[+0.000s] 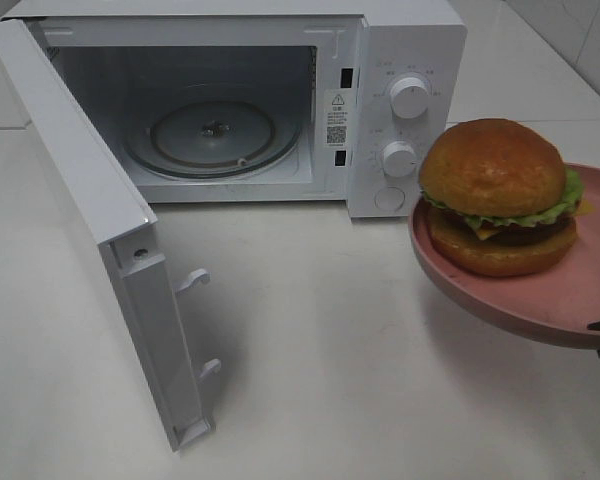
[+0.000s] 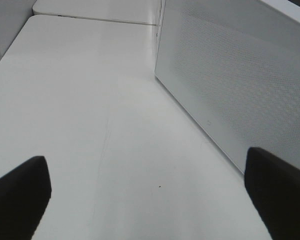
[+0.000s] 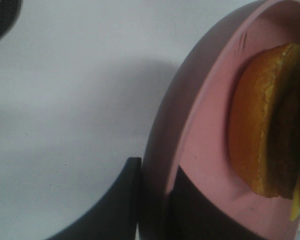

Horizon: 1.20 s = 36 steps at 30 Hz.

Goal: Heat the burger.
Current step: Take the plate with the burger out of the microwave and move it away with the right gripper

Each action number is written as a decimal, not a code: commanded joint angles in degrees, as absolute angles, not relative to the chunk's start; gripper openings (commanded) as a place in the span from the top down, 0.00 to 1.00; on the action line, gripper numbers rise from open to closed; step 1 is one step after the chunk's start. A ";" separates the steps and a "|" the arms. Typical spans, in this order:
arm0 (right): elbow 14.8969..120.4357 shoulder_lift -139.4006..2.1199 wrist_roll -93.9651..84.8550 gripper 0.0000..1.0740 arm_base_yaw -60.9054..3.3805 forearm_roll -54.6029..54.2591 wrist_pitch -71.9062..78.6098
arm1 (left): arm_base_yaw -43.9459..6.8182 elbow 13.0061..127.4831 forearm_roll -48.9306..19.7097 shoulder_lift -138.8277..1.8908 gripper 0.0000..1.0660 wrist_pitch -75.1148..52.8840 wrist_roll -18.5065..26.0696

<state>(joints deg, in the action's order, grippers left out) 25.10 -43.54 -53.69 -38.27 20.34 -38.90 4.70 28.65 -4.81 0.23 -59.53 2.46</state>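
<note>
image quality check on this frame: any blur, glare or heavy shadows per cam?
Exterior high: sharp, even light, soft shadow under the pink plate, faint sheen on the burger bun. Left wrist: slightly soft, washed-out white table, left gripper fingertips dark and featureless. Right wrist: blurred at close range, the plate rim and right gripper out of focus, broad shadow on the table.

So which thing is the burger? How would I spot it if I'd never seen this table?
Find the big white microwave oven with its door swung open; look just right of its two round knobs. There a round pink plate is held up above the white table, and the burger sits on it. It is the only food here: glossy golden-brown bun, green lettuce frill, dark patty.
</note>
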 commanded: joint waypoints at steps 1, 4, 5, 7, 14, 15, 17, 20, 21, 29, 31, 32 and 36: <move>25.32 -42.69 -42.34 0.99 -38.10 29.45 -38.04 | 4.81 28.36 -4.93 1.43 0.08 -59.42 2.46; 25.32 -42.69 -39.94 0.99 -38.10 30.94 -38.56 | 4.81 28.36 -4.93 1.43 0.08 -59.42 2.46; 25.32 -42.69 -35.58 0.99 -38.10 33.35 -39.82 | 4.81 28.36 -4.93 1.43 0.08 -59.42 2.46; 25.32 -42.69 -31.40 0.99 -38.10 35.24 -40.91 | 4.81 28.36 -4.93 1.43 0.08 -59.42 2.46; 25.32 -42.97 -22.00 0.99 -38.10 38.96 -44.35 | 4.81 28.36 -4.93 1.43 0.08 -59.42 2.46; 25.32 -42.97 -22.00 0.99 -38.10 38.96 -44.35 | 4.81 28.36 -4.93 1.43 0.08 -59.42 2.46; 25.32 -44.00 -14.95 0.99 -38.10 41.71 -45.89 | 4.81 28.36 -4.93 1.43 0.08 -59.42 2.46; 25.32 -45.95 -9.34 0.99 -38.10 44.23 -47.67 | 4.81 28.36 -4.93 1.43 0.08 -59.42 2.46; 25.32 -45.95 -9.34 0.99 -38.10 44.23 -47.67 | 4.81 28.36 -4.93 1.43 0.08 -59.42 2.46; 25.44 -53.74 7.05 0.99 -38.10 51.62 -52.94 | 4.81 28.36 -4.93 1.43 0.08 -59.42 2.46; 25.50 -56.32 15.01 0.98 -38.10 53.63 -53.97 | 4.81 28.36 -4.93 1.43 0.08 -59.42 2.46; 25.50 -56.32 15.01 0.98 -38.10 53.63 -53.97 | 4.81 28.36 -4.93 1.43 0.08 -59.42 2.46; 25.50 -60.79 24.52 0.97 -38.10 54.26 -54.83 | 4.81 28.36 -4.93 1.43 0.08 -59.42 2.46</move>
<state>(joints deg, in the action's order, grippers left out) 25.10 -59.01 18.91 -38.27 49.73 -53.51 4.70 28.65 -4.81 0.23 -59.53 2.46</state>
